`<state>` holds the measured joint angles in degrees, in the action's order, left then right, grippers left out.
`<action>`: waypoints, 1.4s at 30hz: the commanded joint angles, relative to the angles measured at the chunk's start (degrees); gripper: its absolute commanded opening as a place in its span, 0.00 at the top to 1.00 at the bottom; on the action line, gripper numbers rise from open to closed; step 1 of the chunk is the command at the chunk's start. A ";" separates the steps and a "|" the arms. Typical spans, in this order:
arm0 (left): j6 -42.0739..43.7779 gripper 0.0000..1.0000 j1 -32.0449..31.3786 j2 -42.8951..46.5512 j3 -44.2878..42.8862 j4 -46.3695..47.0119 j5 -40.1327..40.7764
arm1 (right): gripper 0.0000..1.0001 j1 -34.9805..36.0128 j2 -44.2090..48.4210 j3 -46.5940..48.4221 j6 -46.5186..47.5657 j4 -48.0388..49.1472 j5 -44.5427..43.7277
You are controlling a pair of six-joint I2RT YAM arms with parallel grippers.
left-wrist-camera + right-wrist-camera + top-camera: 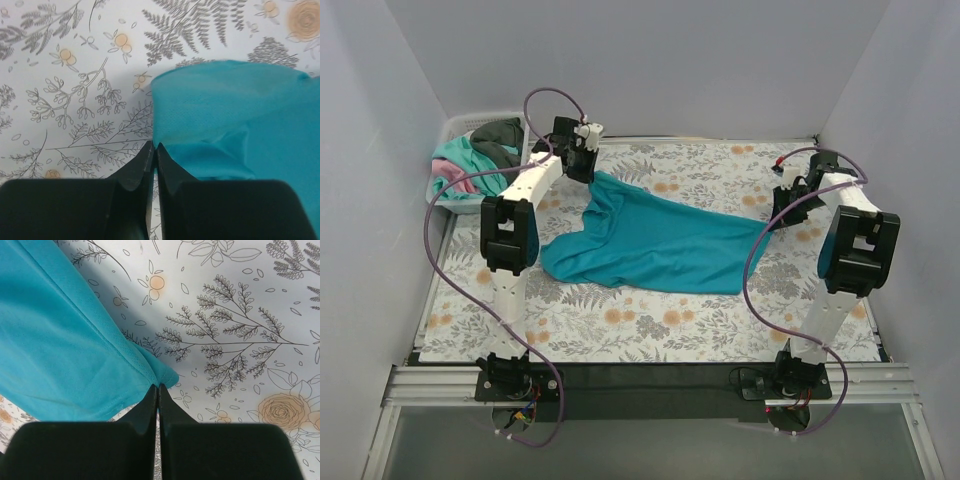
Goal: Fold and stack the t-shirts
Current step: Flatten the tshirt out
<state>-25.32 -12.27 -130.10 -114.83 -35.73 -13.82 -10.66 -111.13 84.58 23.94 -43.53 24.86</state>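
Black left tool (154, 146): fingers pressed together, nipping an edge of the teal t-shirt (660, 245), as I read it from the wrist view.
Black right tool (158, 386): fingers likewise pressed together, with a corner of the same cloth caught at their tips.
Shirt position: I see it stretched between both tools across the middle of the floral tabletop (650, 325), its near-left part bunched.
Far left corner: white basket (455, 125) heaped with a mint-green shirt (455, 155), a pink shirt (442, 180) and a dark grey shirt (500, 135).
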 commanded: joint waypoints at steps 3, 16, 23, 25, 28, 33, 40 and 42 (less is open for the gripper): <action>-0.96 0.85 2.69 0.73 -1.98 2.24 0.65 | 0.99 -0.24 -1.89 4.28 -1.18 -0.33 0.71; -5.09 0.46 3.57 1.26 -1.19 3.38 -8.76 | 0.99 -0.24 -0.32 2.26 -0.66 -0.59 2.30; -7.20 0.35 3.57 -2.43 -3.91 2.15 -10.26 | 0.99 -0.24 0.39 1.73 0.14 -0.68 1.42; -7.11 0.35 3.66 -2.70 -3.56 1.98 -11.66 | 0.99 -0.33 0.39 2.43 0.05 -0.86 1.42; -7.64 0.35 3.66 -2.17 -2.51 2.68 -13.50 | 0.99 -0.33 -0.05 3.22 -0.04 -1.03 1.50; -7.81 0.36 3.66 -2.52 -2.33 2.85 -13.95 | 0.81 -0.33 -2.15 5.51 -1.62 -1.82 0.72; -7.73 0.43 3.66 -2.35 -1.89 2.68 -14.48 | 0.41 -0.24 0.74 4.46 -2.23 -2.44 -0.25; -7.64 0.43 3.66 -2.26 -1.72 2.68 -14.13 | 0.44 -0.24 0.92 3.15 -2.67 -2.61 -1.21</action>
<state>-33.06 -8.64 -133.62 -116.71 -33.39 -26.85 -10.66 -113.56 88.01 22.06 -44.95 24.58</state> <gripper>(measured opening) 0.568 0.567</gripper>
